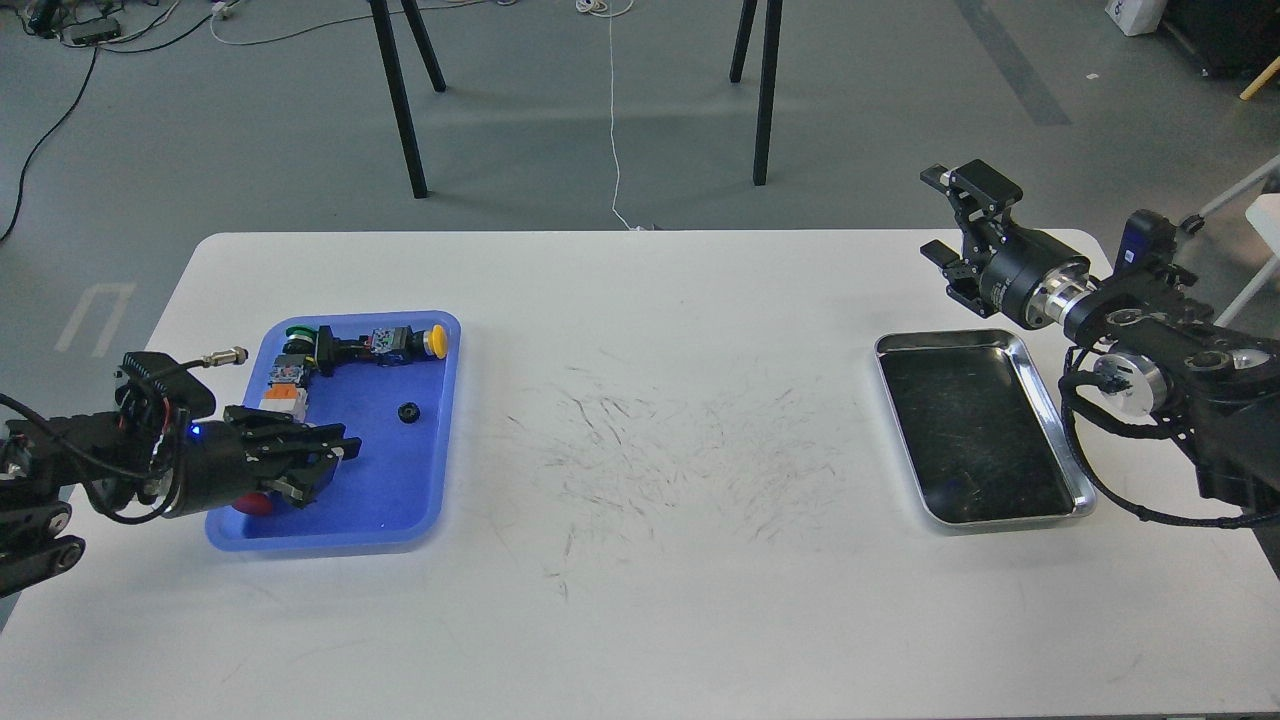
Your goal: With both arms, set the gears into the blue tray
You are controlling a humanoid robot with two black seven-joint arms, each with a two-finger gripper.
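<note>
Gear: one small black toothed ring (408, 412) lay flat inside the blue tray (415, 500), right of centre, apart from the push buttons; a second gear could not be made out.
Handling: it looked light, stiff and hard, likely to slide on smooth plastic; its low profile leaves little to catch.
Where to grip: across the outer teeth, fingers on opposite sides.
Axis: a round ring has no long axis; its hole faced upward.
Tray axis: long side ran away from the robot.
Left hand (338, 452): low over the tray's near left corner, fingers drawn close, nothing visible between them.
Right hand (938, 220): raised beyond the silver tray (1052, 370), fingers spread, empty.
Surface (660, 600): white, scuffed.
</note>
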